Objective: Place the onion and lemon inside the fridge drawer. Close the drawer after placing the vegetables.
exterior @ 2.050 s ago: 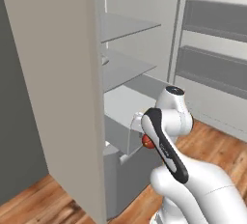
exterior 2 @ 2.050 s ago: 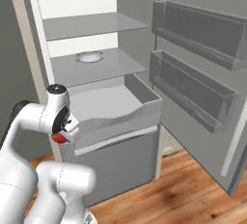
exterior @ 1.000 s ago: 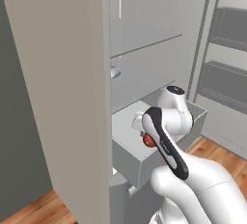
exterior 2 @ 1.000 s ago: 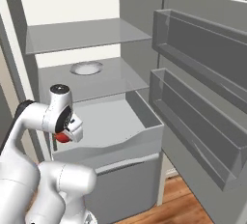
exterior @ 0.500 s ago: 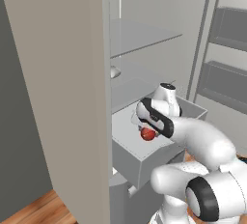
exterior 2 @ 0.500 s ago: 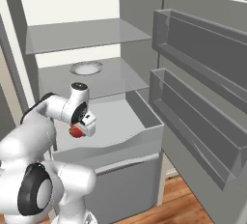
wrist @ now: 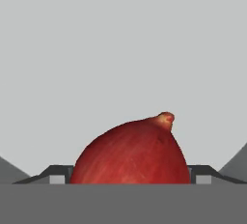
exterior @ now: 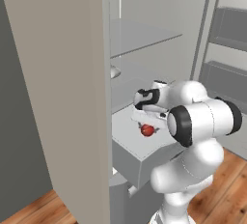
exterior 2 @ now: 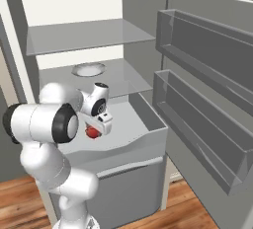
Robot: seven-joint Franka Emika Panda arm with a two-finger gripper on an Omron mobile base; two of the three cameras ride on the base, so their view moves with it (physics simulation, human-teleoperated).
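Right, my two-finger claw (exterior 2: pixel 94 130) is over the open fridge drawer, that wide pale grey-white bin with the curved front edge (exterior 2: pixel 129 150), and the small round glossy red onion (wrist: pixel 131 153) sits between my dark finger tips, held. In the left base view the onion (exterior: pixel 147 130) shows at centre frame, just under my hand and above the drawer's pale floor (exterior: pixel 128 132); I judge it hanging clear of the floor, though I cannot be sure of the gap. So this is the placing step for the first item, and the next move calls for a short lowering, then spreading the fingers to let it drop without rolling off toward the front lip. The lemon would come after, and the closing push last. The right base view gives me the drawer's right wall and curved front, plus the grey door bins (exterior 2: pixel 207 139) at right of frame. The hand view gives what neither base camera does: the onion's little stem nub at upper right, against plain grey.
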